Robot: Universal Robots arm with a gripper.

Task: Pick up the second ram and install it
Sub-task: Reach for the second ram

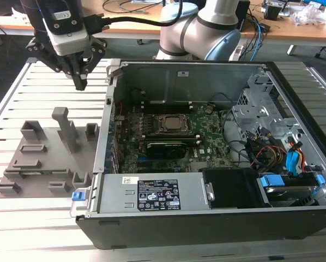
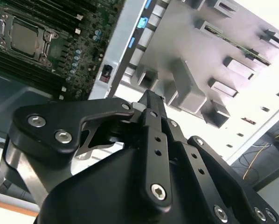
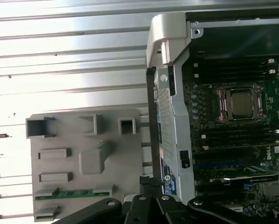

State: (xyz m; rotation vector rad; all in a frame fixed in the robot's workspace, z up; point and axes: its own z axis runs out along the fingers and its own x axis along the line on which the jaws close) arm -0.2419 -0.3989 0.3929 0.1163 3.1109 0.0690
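The second ram point(image 3: 67, 192) is a slim green strip standing on its long edge in the slotted holders of the grey fixture tray point(image 3: 116, 158). It also appears as a thin green line point(image 2: 237, 44) in the second wrist view and faintly point(image 1: 33, 173) in the exterior view. My gripper point(image 1: 81, 83) hangs above the slatted table, past the tray's far edge and beside the open computer case's point(image 1: 106, 147) wall. Its fingers meet at the tips with nothing between them, as both wrist views show point(image 2: 151, 100) point(image 3: 151, 182). The motherboard with its processor socket point(image 1: 171, 124) lies inside the case.
A tall grey post point(image 1: 65, 128) and several raised holders stand on the tray. A black card point(image 1: 168, 146) sits across the motherboard in front of the socket. Drive cage and cables point(image 1: 272, 142) occupy the case's right side. The arm's base point(image 1: 201, 27) stands behind the case.
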